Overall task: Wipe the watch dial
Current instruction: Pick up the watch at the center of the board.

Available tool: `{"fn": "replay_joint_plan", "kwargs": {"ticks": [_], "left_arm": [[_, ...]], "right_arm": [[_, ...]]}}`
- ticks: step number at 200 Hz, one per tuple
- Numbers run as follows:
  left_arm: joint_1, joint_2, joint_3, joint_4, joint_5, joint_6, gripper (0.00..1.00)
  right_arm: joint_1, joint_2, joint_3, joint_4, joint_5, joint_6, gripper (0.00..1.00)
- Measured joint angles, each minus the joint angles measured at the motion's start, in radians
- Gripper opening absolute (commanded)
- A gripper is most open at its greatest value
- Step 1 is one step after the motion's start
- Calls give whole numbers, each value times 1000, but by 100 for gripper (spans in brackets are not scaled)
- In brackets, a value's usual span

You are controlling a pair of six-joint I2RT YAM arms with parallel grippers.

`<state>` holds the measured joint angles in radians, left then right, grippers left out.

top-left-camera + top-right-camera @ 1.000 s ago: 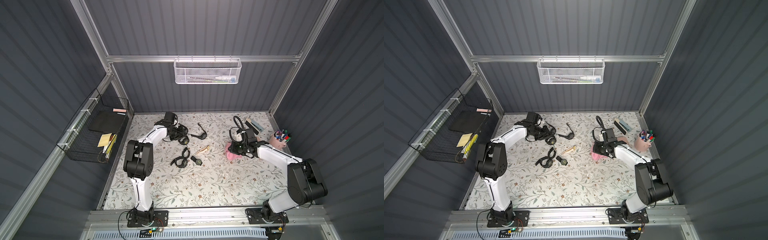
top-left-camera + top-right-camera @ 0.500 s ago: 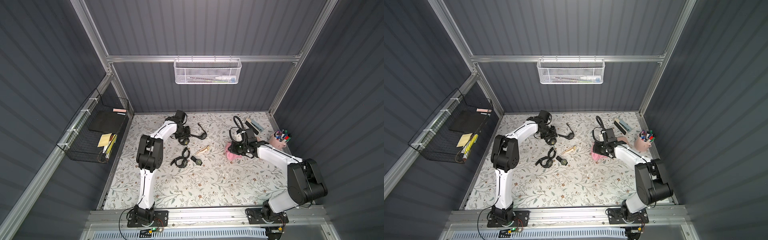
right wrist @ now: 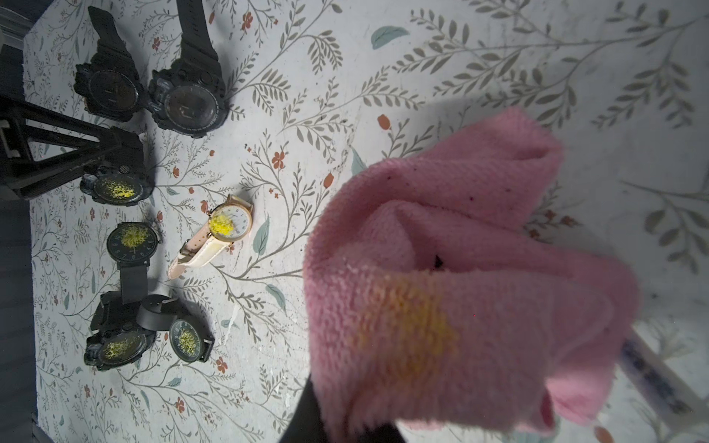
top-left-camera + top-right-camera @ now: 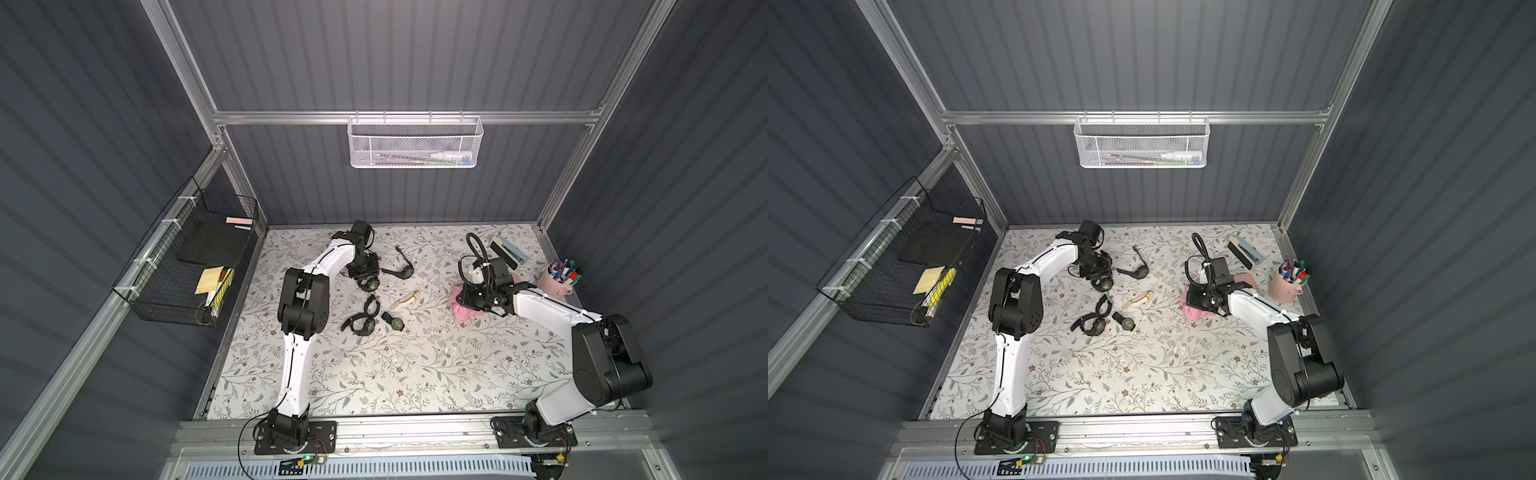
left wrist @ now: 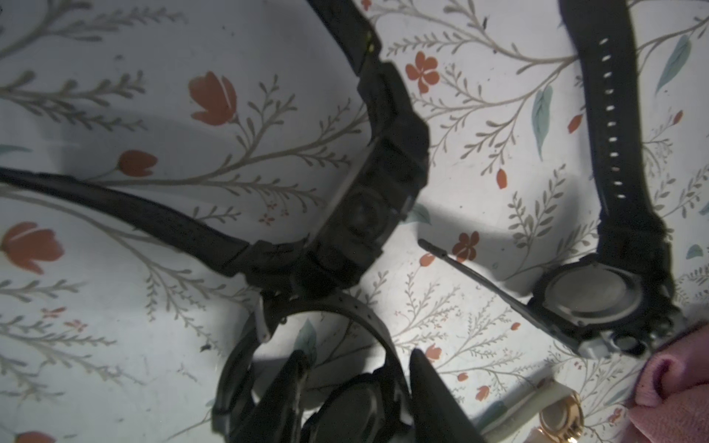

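Several watches lie on the floral table mat (image 4: 415, 374). One black watch (image 4: 369, 284) with yellow smears on its dial (image 3: 115, 188) sits under my left gripper (image 4: 367, 277). In the left wrist view that watch's case (image 5: 351, 406) lies between the two dark fingers of the left gripper (image 5: 358, 360), which is open and straddles it closely. My right gripper (image 4: 467, 299) is shut on a pink cloth (image 4: 464, 311), held off to the right of the watches. The cloth (image 3: 460, 268) has a yellow stain and fills much of the right wrist view.
Other watches lie close by: a pink-strapped gold one (image 3: 230, 222), stained black ones (image 3: 132, 239) (image 3: 119, 347) (image 3: 187, 340) and two unsmeared black ones (image 3: 186, 103). A pink pen cup (image 4: 557, 284) stands at the right edge. A white mesh basket (image 4: 415, 143) and a black wire basket (image 4: 187, 266) hang on the walls.
The left arm's elbow has swung from the left edge in toward the middle while its gripper stayed over the same watch, and its jaws have widened. The right arm and cloth have not moved.
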<state>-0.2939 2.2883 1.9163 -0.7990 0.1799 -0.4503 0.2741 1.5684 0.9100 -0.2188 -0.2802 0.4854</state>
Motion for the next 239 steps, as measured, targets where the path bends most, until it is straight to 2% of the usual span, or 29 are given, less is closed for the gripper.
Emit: {"fn": "replay_joint_plan", "kwargs": {"ticks": [61, 109, 173, 205, 239], "left_arm": [[0, 39, 15, -7, 11, 8, 44], [0, 40, 14, -10, 22, 28, 26], [0, 29, 6, -11, 64, 35, 7], [2, 0, -22, 6, 92, 33, 1], [10, -39, -73, 46, 136, 27, 0]], "right_arm": [[-7, 3, -1, 11, -1, -3, 14], [-8, 3, -1, 13, -3, -3, 14], [-8, 3, -1, 13, -5, -3, 14], [-8, 5, -1, 12, -8, -3, 14], [-8, 7, -1, 11, -9, -4, 14]]}}
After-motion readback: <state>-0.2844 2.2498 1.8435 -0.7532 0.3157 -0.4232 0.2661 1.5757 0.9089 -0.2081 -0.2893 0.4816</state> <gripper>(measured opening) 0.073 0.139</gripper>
